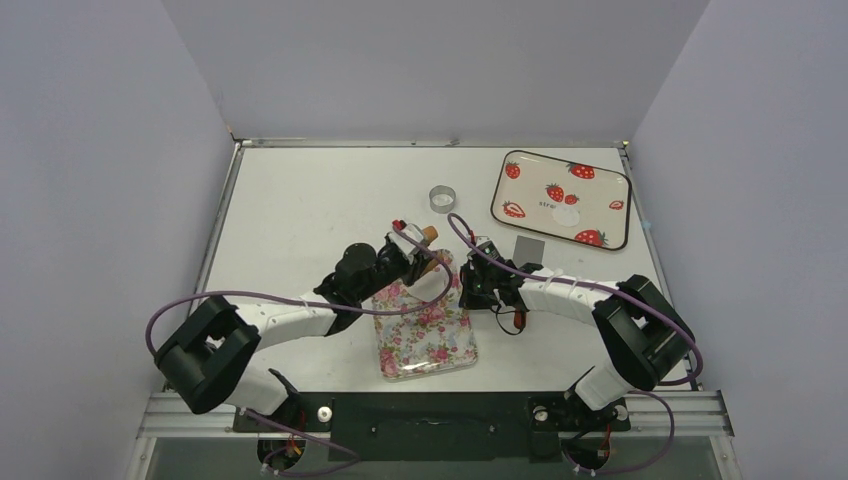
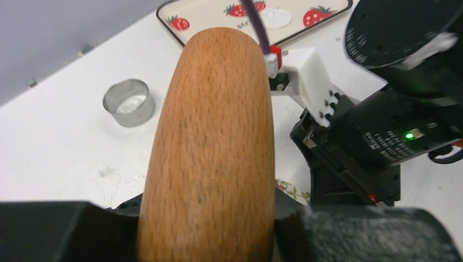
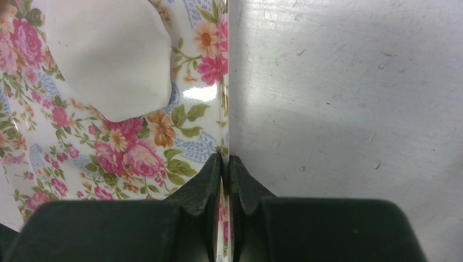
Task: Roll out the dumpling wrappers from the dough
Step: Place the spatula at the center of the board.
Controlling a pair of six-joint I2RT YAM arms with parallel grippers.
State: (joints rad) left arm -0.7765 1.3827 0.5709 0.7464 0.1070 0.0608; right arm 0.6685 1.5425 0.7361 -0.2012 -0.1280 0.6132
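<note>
Dough (image 3: pixel 104 54), a flattened white patch, lies on the floral tray (image 1: pixel 425 345), close to the tray's right rim, at the near middle of the bench (image 1: pixel 300 210). We see the right claw (image 3: pixel 225 164) pinched tight on that rim, one finger inside the tray and one outside. The left claw (image 1: pixel 415 255) grips the wooden roller (image 2: pixel 210 136) around its thick middle, holding it over the tray's far end. We cannot tell whether the roller touches the dough. Just beyond the right arm a shiny flat blade (image 1: pixel 528 248) lies on the bench. Farther back stands a hollow metal ring (image 1: pixel 442 198), apart from both trays. At the far right corner sits a strawberry tray (image 1: pixel 530 180), with one round white dumpling wrapper (image 1: pixel 567 215) lying flat on it.
</note>
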